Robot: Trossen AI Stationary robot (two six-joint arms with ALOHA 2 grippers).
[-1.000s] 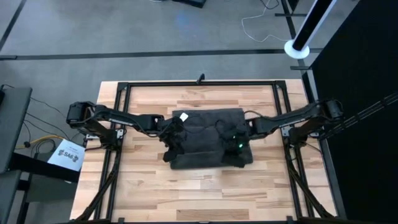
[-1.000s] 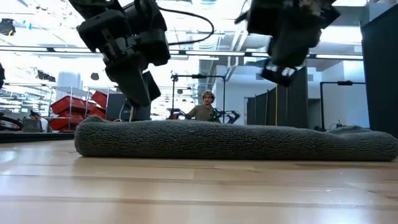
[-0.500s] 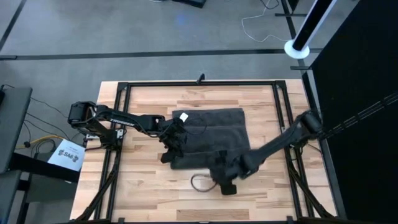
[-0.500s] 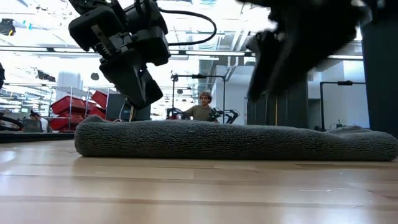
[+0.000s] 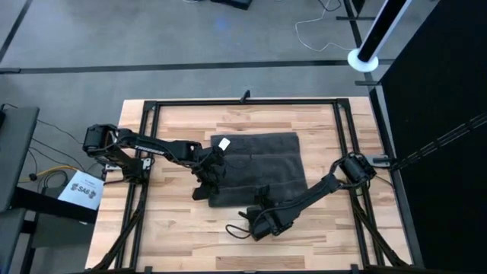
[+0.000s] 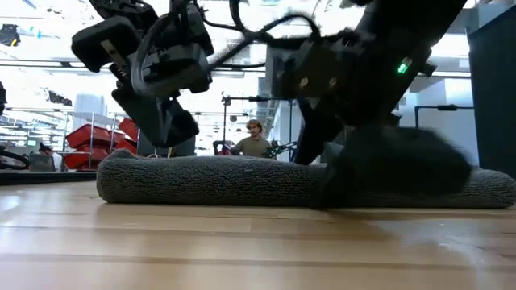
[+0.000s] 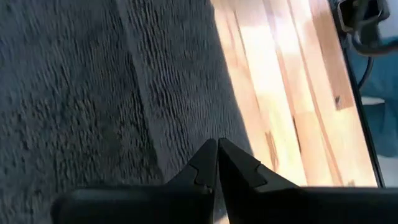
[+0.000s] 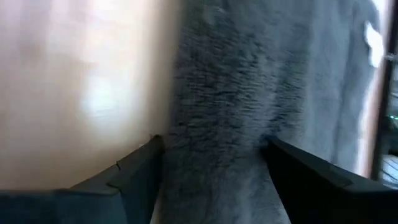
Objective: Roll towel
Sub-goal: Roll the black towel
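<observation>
Partly rolled, one towel (image 5: 259,164); left tool (image 5: 204,189) pinched together, right tool (image 5: 257,221) spread apart.

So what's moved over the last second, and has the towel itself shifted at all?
The right end effector left the top of the dark charcoal-grey terry towel and swung out to the bare wood at the towel's near edge, fingers open and facing it. The left end effector, shut, barely moved, staying by the towel's left edge. The towel lies where it was, near edge still rolled.
</observation>
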